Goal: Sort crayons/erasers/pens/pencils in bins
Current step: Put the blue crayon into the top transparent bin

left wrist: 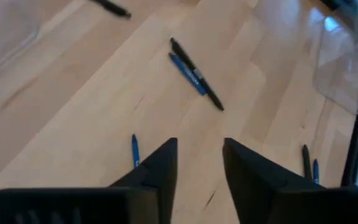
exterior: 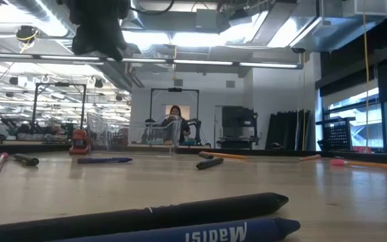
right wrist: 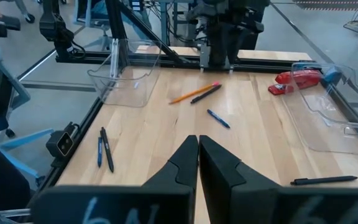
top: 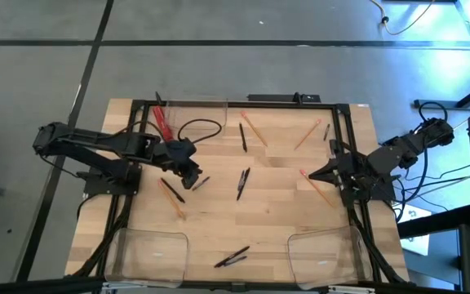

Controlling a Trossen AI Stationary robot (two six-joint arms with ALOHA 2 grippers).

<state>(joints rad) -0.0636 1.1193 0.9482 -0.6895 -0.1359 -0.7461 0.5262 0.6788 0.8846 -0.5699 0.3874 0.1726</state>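
My left gripper [top: 189,169] [left wrist: 199,163] hovers open above the table's left half, lifted clear in the low view [exterior: 99,30]. A short blue crayon [left wrist: 135,149] [top: 200,182] lies on the wood just beside its fingers. My right gripper [top: 312,173] [right wrist: 197,151] waits shut at the right side. Black pens [top: 242,137] [top: 243,184] lie mid-table. A black pen and a blue stick lie side by side [left wrist: 194,73] [top: 231,258] [exterior: 180,220] near the near edge. Pencils [top: 254,128] [top: 307,135] [top: 172,196] [top: 317,188] lie scattered. Two clear bins [top: 149,249] [top: 325,249] sit at the near edge.
A third clear bin [top: 190,114] [right wrist: 328,106] at the far edge has a red stapler beside it. A black cable loop [top: 198,129] sticks out from my left arm. A black frame [top: 349,147] borders the table. A person [exterior: 175,121] sits far behind in the room.
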